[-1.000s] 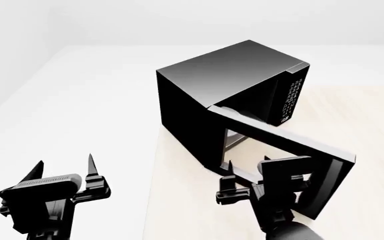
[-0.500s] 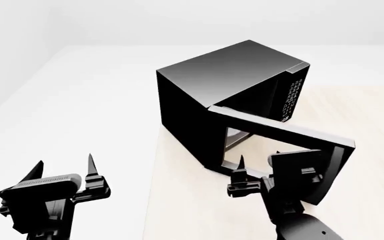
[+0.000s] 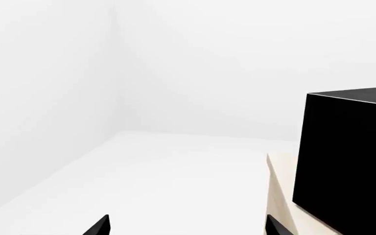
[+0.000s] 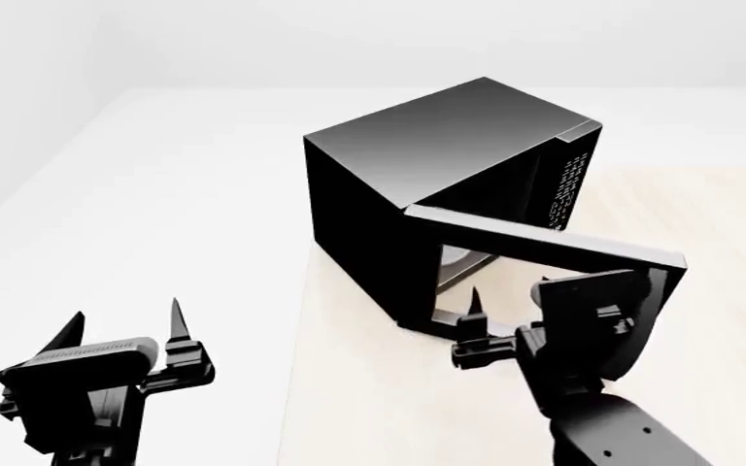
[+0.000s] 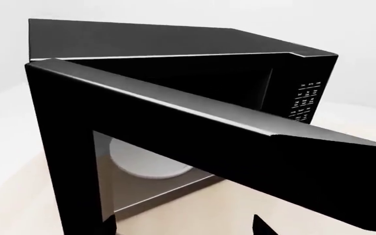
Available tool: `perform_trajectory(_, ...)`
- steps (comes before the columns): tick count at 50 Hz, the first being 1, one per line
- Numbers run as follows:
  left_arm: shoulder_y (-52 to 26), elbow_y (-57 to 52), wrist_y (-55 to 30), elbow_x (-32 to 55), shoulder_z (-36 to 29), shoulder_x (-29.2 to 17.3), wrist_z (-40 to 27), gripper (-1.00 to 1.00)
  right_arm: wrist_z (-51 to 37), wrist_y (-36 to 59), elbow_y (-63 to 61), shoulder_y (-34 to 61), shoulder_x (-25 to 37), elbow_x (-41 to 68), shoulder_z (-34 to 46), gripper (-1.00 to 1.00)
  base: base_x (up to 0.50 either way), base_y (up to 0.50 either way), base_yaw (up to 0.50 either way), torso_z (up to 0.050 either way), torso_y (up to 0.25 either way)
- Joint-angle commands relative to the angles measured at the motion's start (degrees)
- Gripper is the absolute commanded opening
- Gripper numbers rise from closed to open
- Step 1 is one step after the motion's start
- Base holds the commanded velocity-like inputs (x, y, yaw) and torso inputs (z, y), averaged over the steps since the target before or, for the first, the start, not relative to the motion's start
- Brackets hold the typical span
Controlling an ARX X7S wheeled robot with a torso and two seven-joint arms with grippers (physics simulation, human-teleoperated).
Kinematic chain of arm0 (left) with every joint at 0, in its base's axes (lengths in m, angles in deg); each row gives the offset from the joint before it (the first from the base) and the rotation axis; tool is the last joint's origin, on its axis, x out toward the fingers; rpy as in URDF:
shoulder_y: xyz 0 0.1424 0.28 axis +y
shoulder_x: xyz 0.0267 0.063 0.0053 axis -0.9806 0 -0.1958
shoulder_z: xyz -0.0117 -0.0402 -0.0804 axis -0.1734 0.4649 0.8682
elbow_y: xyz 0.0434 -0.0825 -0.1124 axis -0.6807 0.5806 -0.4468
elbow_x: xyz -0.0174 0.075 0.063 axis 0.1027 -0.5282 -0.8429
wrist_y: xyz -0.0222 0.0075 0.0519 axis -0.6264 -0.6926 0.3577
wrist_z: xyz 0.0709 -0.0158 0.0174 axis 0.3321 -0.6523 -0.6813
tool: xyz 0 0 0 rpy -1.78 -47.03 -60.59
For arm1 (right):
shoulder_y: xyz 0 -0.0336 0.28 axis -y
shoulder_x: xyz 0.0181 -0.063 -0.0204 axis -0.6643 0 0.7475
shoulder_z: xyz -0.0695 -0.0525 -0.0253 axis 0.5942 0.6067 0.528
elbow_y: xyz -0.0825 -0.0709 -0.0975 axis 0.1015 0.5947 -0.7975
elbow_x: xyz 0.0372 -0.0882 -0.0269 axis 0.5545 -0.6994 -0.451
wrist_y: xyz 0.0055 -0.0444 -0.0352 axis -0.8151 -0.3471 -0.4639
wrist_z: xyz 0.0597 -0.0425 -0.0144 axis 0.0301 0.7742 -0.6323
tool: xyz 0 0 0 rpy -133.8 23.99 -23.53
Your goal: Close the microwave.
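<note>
microwave (image 4: 438,155) door half open, centre frame | keypad marks too small to read | right end effector (image 4: 528,325) spread wide at door | left end effector (image 4: 127,335) spread wide, lower left, holding nothing | desk (image 4: 360,408) below

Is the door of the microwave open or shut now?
Open, partly. The door swings out from the microwave, leaving a gap; the right wrist view shows the white plate through its window.

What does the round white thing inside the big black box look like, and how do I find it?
Find the big black microwave on the pale wooden table. Its door hangs partly open; peek through the window. On the floor inside lies a flat white round plate, the only white, round thing in that dark box.
</note>
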Motion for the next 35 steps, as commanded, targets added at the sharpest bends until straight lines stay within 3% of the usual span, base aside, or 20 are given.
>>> perform_trajectory(1,0.0,0.0,0.1,0.0,-0.1,-0.1,-0.1,1.00,2.1,-0.8,1.9,2.6,0.8,-0.1,-1.0,1.00,0.00,0.00,0.00,0.000,0.000)
perform_trajectory(35,0.0,0.0,0.2,0.3,-0.3,-0.4,-0.5,1.00,10.9,-7.2,21.1,10.6,-0.9,-2.5,2.0,1.00,0.00,0.00,0.00,0.000,0.000)
